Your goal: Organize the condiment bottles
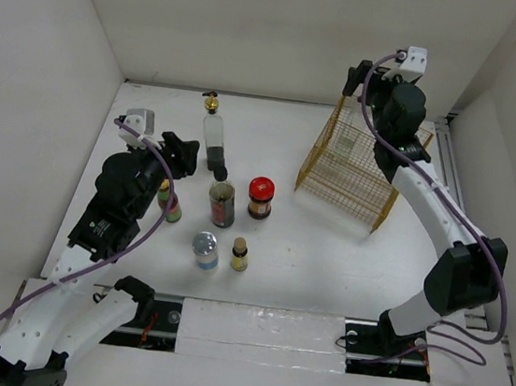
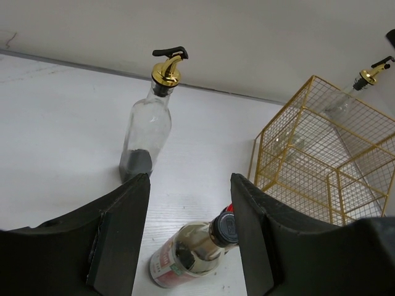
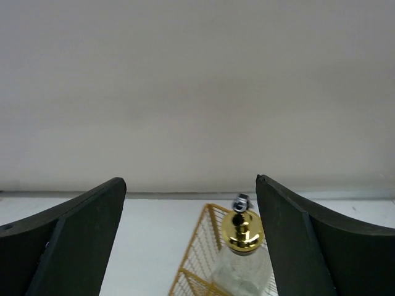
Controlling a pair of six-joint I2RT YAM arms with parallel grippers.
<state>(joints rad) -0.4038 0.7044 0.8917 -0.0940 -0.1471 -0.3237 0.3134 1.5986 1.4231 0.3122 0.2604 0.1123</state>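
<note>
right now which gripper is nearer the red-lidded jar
Left. The left gripper is to the left of the red-lidded jar, by the dark black-capped bottle; the right gripper is farther off, above the back of the gold wire basket.

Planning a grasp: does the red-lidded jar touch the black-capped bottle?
Apart. The top view shows bare table between the red-lidded jar and the black-capped bottle.

**Both arms reach out, both grippers open**

The left arm (image 1: pixel 110 208) rises from its base at the near left with the elbow bent, and the forearm leans forward and inward. The left gripper (image 2: pixel 190 237) points ahead and slightly downward, its jaws about half open. The right arm (image 1: pixel 431 205) stretches far back and upward, with its elbow bent. The right gripper (image 3: pixel 191 246) sits high and looks roughly level toward the far side, its jaws wide apart.
</note>
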